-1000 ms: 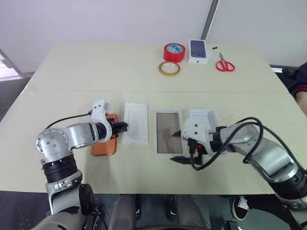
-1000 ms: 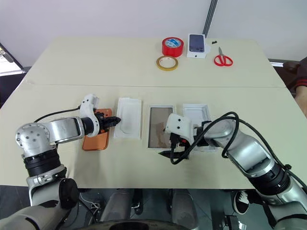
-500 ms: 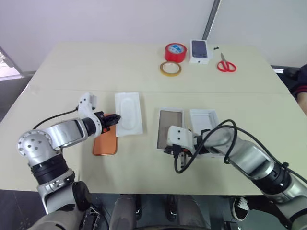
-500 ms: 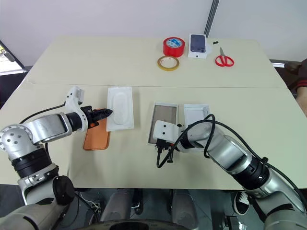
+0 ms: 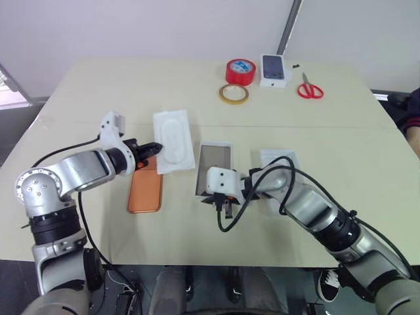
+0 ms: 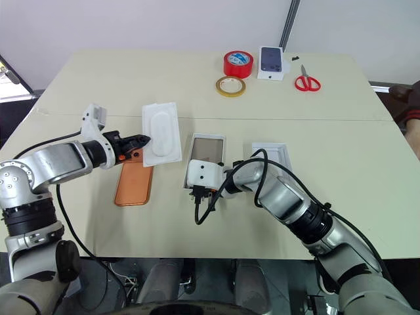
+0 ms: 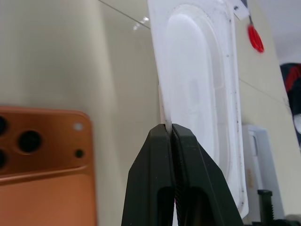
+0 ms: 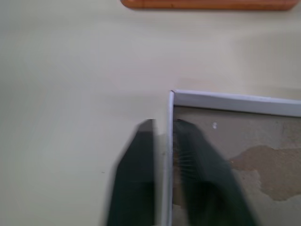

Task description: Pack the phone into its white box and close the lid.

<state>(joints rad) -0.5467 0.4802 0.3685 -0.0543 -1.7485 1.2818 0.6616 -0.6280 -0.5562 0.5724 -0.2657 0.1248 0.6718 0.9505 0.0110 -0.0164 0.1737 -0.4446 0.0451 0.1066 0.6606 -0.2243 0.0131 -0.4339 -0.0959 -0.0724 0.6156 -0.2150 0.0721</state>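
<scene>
The table (image 5: 79, 98) bears the white box (image 6: 207, 147), its wall straddled by the right gripper (image 8: 162, 132). The phone (image 5: 145, 191) lies flat beside the insert (image 7: 197, 94), which is pinched by the left gripper (image 7: 170, 129).

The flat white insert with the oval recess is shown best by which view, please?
The right eye view: the whole flat white insert shows, pinched by one edge in the left gripper. The left eye view matches; the left wrist view crops it, close up.
</scene>
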